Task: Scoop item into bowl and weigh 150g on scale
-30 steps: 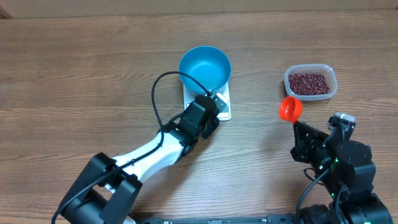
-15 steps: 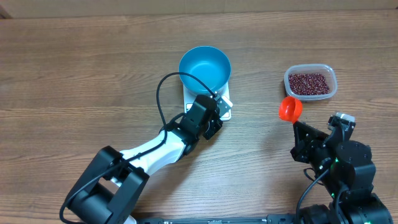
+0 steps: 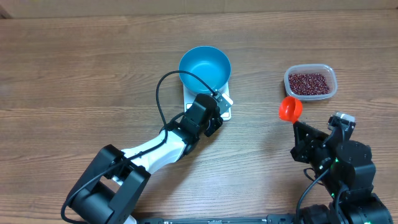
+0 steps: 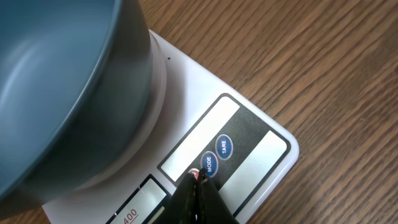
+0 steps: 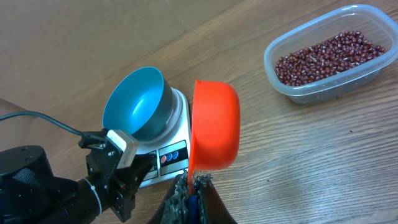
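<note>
Reaching low over the scale (image 4: 193,93), closed left claw (image 4: 198,185); right claw (image 5: 190,188) clamped on red scoop (image 5: 214,134).

Left wrist view: the scale (image 4: 193,81) panel has two small blue oval buttons with white letters. The TARE button (image 4: 224,147) reads "TARE". The MODE button (image 4: 209,165) reads "MODE" and sits at 7 o'clock of the TARE button, just beside it. At 8 o'clock of MODE, by the frame's bottom edge, red digits (image 4: 129,215) read "400" on a white patch; anything before them is cut off. Overhead and right wrist views: scale lettering too small to read, nothing else legible.
</note>
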